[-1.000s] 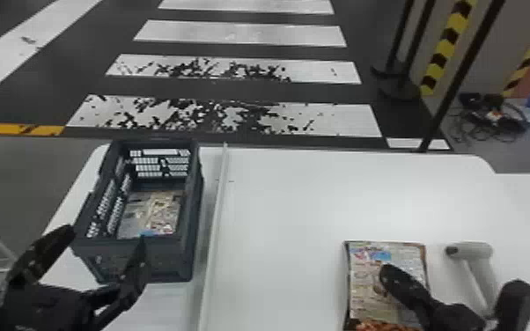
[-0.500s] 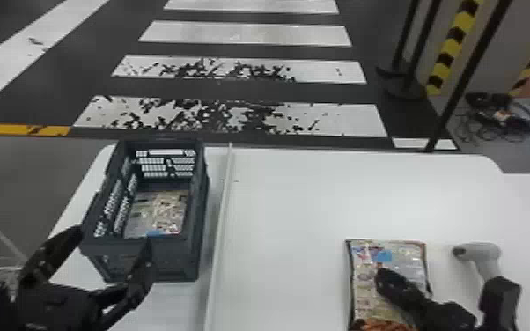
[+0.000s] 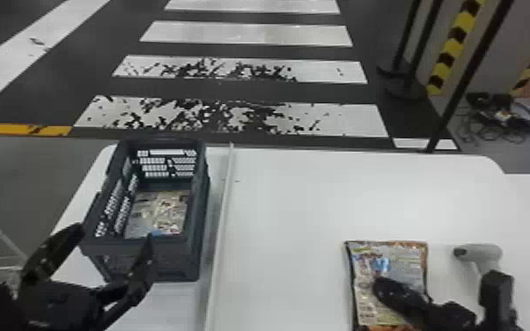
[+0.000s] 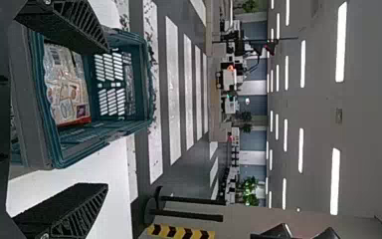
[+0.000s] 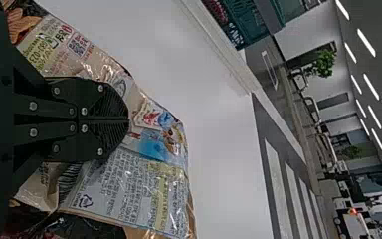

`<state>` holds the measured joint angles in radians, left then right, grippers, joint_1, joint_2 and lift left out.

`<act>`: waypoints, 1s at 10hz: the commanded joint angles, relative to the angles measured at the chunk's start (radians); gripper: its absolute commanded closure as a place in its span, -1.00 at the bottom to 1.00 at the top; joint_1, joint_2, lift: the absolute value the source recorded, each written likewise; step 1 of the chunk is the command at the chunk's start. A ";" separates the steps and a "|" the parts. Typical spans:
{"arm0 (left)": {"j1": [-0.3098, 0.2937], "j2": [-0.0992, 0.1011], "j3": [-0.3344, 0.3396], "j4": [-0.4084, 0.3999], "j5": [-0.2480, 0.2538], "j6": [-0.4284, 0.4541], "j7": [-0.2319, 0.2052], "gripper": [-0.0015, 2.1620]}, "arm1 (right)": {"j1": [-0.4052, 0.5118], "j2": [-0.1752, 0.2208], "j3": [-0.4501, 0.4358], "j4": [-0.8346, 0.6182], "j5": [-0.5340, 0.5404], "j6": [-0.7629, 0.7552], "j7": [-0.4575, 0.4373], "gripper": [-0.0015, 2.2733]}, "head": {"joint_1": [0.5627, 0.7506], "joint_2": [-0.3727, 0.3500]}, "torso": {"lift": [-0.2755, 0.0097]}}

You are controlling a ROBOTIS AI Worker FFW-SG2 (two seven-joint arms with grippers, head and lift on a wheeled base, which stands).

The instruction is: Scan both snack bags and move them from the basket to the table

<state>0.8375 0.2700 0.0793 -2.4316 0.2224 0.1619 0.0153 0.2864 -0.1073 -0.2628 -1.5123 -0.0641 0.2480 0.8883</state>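
The basket (image 3: 171, 262) stands near the released left gripper (image 3: 115, 232); a snack bag (image 3: 391, 262) lies under the clenched right gripper (image 3: 379, 285), scanner (image 3: 482, 253) beside.

White table (image 3: 295, 211), far corners rounded, w/ basket (image 3: 175, 259) upright on L side, snack bag (image 3: 394, 266) lying nr R side & handheld scanner (image 3: 484, 254) just beside bag, on its R. Long pale strip (image 3: 220, 229) runs near-to-far b/w basket & bag, closer to basket.

Bright strip lights (image 4: 335, 181) overhead.
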 commanded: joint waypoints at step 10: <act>0.005 -0.002 -0.016 -0.007 -0.002 -0.021 0.000 -0.97 | 0.135 -0.008 -0.135 -0.273 -0.200 0.129 0.029 0.98 | 0.41 -0.11 | 0.24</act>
<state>0.8463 0.2689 0.0685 -2.4387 0.2207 0.1416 0.0153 0.4059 -0.1154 -0.3800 -1.7441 -0.2429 0.3505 0.9161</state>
